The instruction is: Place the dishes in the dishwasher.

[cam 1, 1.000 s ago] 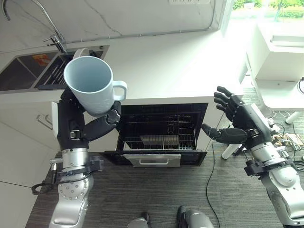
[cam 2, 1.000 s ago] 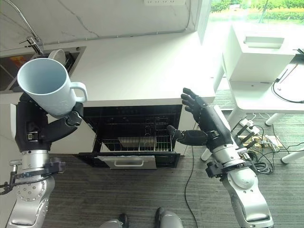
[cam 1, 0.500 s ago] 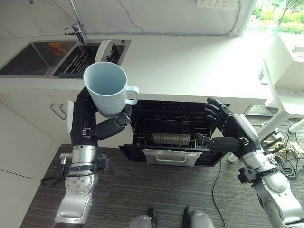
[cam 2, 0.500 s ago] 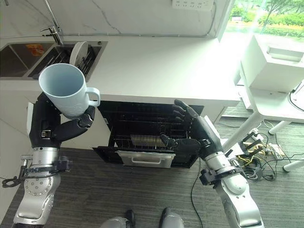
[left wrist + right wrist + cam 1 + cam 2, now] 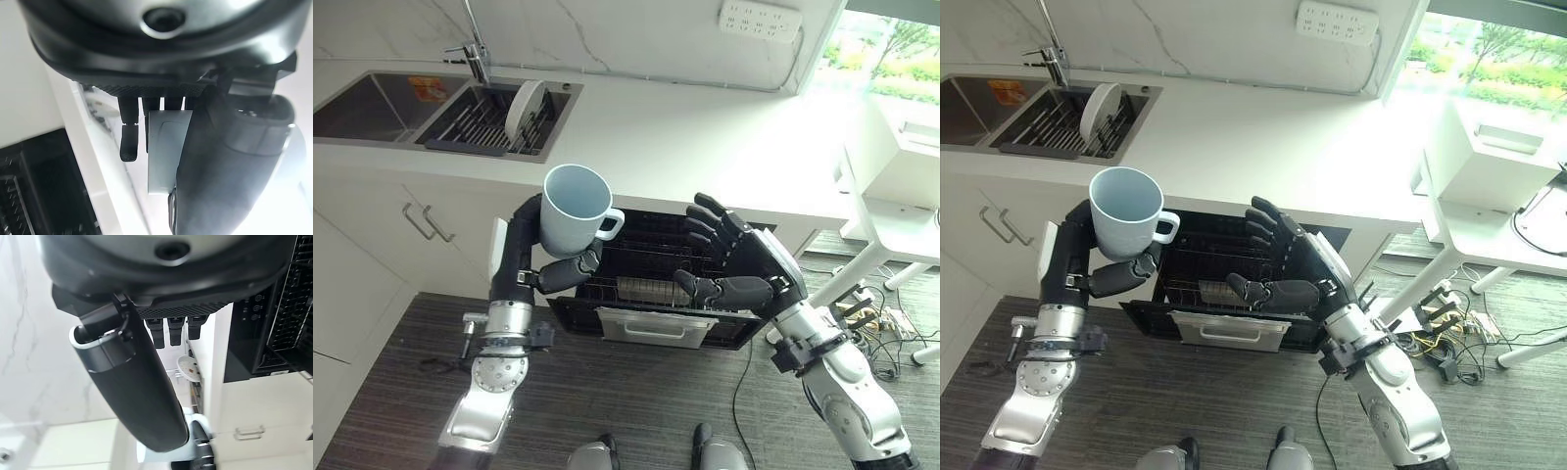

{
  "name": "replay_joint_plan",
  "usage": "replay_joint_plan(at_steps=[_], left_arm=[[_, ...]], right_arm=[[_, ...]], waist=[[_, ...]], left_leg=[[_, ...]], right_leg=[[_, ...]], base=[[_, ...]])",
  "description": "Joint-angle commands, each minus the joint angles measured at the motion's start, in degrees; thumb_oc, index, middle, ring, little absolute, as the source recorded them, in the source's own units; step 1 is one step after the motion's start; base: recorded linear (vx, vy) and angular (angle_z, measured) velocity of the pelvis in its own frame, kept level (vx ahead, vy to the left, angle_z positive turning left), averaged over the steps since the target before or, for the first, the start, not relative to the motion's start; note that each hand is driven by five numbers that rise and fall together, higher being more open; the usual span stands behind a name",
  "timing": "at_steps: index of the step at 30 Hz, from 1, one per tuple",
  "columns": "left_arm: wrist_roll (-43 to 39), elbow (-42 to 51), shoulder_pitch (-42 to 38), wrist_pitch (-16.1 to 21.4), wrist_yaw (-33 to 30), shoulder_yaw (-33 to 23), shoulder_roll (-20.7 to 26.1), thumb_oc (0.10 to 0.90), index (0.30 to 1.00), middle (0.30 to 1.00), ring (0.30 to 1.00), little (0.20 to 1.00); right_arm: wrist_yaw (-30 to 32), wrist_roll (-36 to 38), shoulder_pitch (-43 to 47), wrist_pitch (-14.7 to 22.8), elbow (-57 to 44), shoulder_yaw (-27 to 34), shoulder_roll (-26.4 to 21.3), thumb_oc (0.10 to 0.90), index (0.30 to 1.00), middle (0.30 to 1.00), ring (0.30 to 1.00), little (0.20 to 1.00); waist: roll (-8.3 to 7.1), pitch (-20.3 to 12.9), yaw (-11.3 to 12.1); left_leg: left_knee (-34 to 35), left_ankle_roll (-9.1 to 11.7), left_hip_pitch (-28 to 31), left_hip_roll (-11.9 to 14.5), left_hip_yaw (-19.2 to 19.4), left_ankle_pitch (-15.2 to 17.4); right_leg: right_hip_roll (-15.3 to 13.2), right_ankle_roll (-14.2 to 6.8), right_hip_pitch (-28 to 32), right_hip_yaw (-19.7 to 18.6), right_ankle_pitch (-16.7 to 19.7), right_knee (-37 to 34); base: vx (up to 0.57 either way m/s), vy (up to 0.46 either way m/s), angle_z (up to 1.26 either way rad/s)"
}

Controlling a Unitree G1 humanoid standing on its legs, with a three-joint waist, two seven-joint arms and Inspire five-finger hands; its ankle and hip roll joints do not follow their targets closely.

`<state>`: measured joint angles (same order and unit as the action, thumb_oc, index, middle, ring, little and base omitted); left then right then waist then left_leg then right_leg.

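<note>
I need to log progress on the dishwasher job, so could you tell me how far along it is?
Done: the dishwasher stands open with its rack pulled out. In hand: the left hand holds the pale blue mug upright beside the opening; the right hand hovers open over the rack. Left: the mug is not yet in the rack, and a white plate stands in the sink's drying rack.

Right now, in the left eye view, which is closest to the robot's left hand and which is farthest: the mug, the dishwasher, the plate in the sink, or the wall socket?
1. Mug, held in the left hand.
2. Dishwasher, right beside it.
3. Plate, up in the sink rack.
4. Wall socket, far on the back wall.
</note>
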<state>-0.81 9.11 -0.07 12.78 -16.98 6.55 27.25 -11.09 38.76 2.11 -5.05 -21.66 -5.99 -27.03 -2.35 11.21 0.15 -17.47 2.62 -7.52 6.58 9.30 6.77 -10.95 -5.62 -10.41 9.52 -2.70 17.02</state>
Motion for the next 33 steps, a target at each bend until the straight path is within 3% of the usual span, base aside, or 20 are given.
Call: replay_joint_plan(at_steps=[1,7,14,33], left_arm=[[3.78,4.47,-8.43,4.69,-3.42,-0.53,1.23,0.4,0.3,0.3,0.3,0.3],[8.98,0.98,-11.1,9.74,-11.0,2.89,0.09,0.4,0.3,0.3,0.3,0.3],[12.88,-2.67,-13.81,11.3,-15.33,6.76,-1.72,0.4,0.3,0.3,0.3,0.3],[14.77,-5.46,-17.33,12.66,-15.16,12.94,-3.24,0.4,0.3,0.3,0.3,0.3]], right_arm=[[-4.19,7.44,6.34,4.69,-4.3,1.63,-0.81,0.8,0.9,0.9,0.9,0.9],[-4.44,11.49,9.32,3.74,-2.73,-0.83,0.14,0.8,0.9,0.9,0.9,0.9],[-2.97,8.53,11.54,5.33,-1.24,-3.16,2.72,0.8,0.9,0.9,0.9,0.9],[0.94,4.78,16.91,8.23,1.44,-6.08,5.13,0.8,0.9,0.9,0.9,0.9]], waist=[[-0.03,-5.29,-0.3],[0.37,-6.35,-0.48],[0.58,-6.85,-0.74],[-0.02,-7.2,-0.14]], left_leg=[[0.29,-0.15,2.65,0.23,-0.05,7.16],[0.29,0.76,3.31,1.13,-0.43,7.18],[0.29,1.07,3.7,1.13,-1.31,7.28],[0.29,0.59,4.78,0.45,-2.08,8.28]], right_leg=[[0.73,-2.42,4.31,1.13,-6.59,0.16],[1.46,-1.61,5.22,1.43,-7.56,0.16],[1.75,-1.27,5.88,1.22,-7.82,0.16],[1.69,-1.44,6.96,0.91,-7.98,0.16]], base=[[0.09,-0.183,-0.08],[0.04,-0.118,0.04],[0.03,-0.055,0.02],[0.01,-0.001,0.02]])
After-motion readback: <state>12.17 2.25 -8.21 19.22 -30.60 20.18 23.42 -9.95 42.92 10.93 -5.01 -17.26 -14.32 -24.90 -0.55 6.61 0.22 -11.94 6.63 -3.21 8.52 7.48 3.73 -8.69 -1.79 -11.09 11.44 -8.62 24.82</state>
